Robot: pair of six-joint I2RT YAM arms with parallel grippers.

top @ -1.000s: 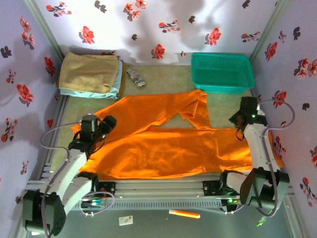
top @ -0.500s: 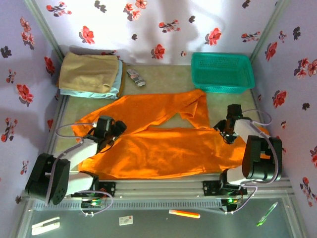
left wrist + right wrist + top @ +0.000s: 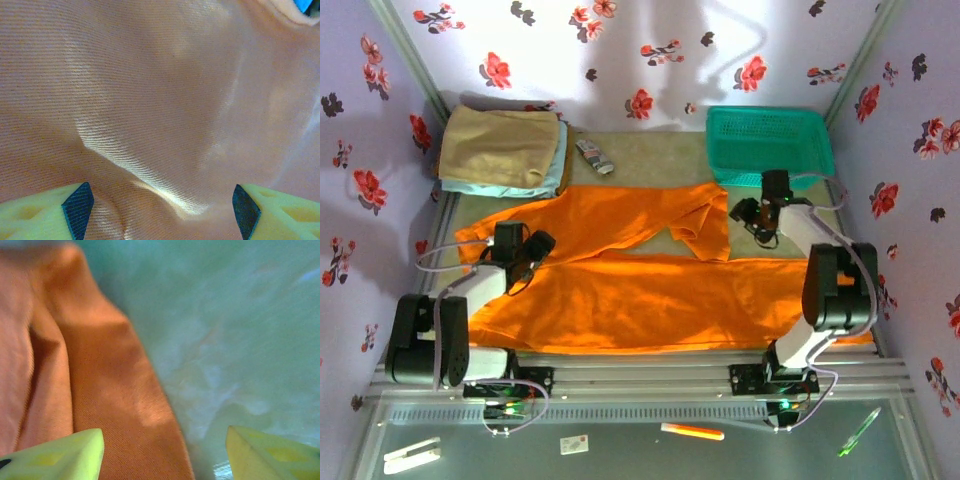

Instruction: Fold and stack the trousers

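Currently the trousers (image 3: 650, 300) lie spread across the table (image 3: 650, 160), and with jaws parted and empty, the left gripper (image 3: 160, 207) may bunch mid-cloth while the right gripper (image 3: 162, 450), half off a leg's edge, could miss it, skewing the fold.

Top external: high above the near edge, facing down and forward, far enough back to take in the whole tabletop (image 3: 650, 155).
Left wrist: facing down, very close on the trousers (image 3: 160, 100).
Right wrist: facing down, close, blurred, over the trousers' edge and bare tabletop.
Shared by all three: the trousers' orange cloth.
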